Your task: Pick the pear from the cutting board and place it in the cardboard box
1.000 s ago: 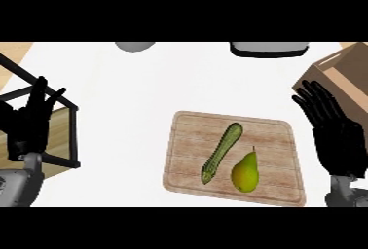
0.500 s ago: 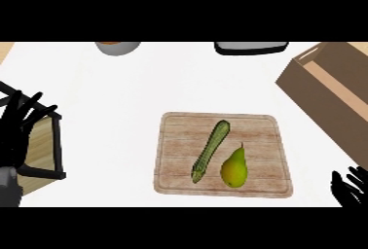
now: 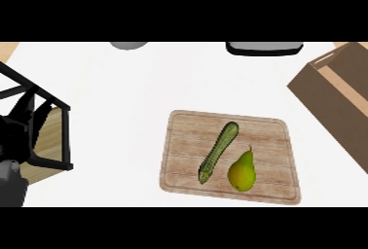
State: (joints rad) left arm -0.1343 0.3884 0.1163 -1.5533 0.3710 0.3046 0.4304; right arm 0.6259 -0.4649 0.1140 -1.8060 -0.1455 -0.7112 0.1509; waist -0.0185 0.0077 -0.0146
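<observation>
A yellow-green pear (image 3: pixel 242 171) lies on the wooden cutting board (image 3: pixel 273 138), toward its right front, stem pointing away. A long green zucchini (image 3: pixel 218 151) lies at a slant just left of the pear. The cardboard box (image 3: pixel 343 99) stands at the right edge, only partly in view. My left hand (image 3: pixel 13 137) rests at the left edge with fingers up, far from the board and holding nothing. My right hand does not show.
A black frame (image 3: pixel 50 99) over a wooden surface stands at the left, right by my left hand. A grey bowl (image 3: pixel 129 45) and a dark dish (image 3: pixel 264 47) sit at the counter's far edge. White counter surrounds the board.
My right hand has sunk toward the lower right and left the picture. The left hand has stayed at the left edge. Pear and zucchini have not moved on the board.
</observation>
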